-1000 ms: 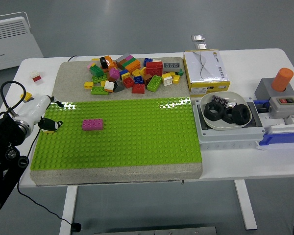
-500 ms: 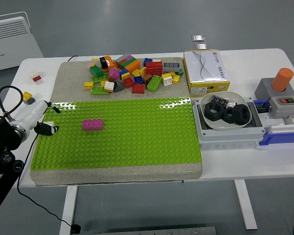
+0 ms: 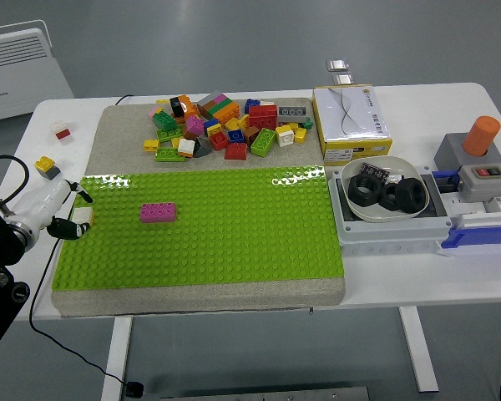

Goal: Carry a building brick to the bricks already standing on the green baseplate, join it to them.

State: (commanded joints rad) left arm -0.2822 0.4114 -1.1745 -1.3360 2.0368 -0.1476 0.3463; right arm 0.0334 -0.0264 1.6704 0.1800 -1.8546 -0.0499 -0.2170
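The white bench (image 3: pixel 234 294) fills most of the view, and on it lies a grey mat (image 3: pixel 117 125) carrying the green baseplate (image 3: pixel 234 234). A single magenta brick (image 3: pixel 157 212) stands on the baseplate's left part, well apart from everything else on the studs. Beyond the baseplate's far edge, a heap of loose bricks (image 3: pixel 225 127) in many colours sits on the grey mat. To the right of the heap is a yellow and white box (image 3: pixel 351 121), and nearer the bench's right side a white bowl (image 3: pixel 382 205) holds black nuts (image 3: pixel 401 194). An orange-capped grey unit (image 3: pixel 476 146) stands at the far right.

The left hand (image 3: pixel 54 209) hovers at the baseplate's left edge, white-shelled with dark fingertips (image 3: pixel 65 227) loosely curled and slightly apart, gripping nothing; a small pale piece (image 3: pixel 83 215) lies just beside them. Two small bricks (image 3: pixel 53 149) rest on the bare bench behind it.
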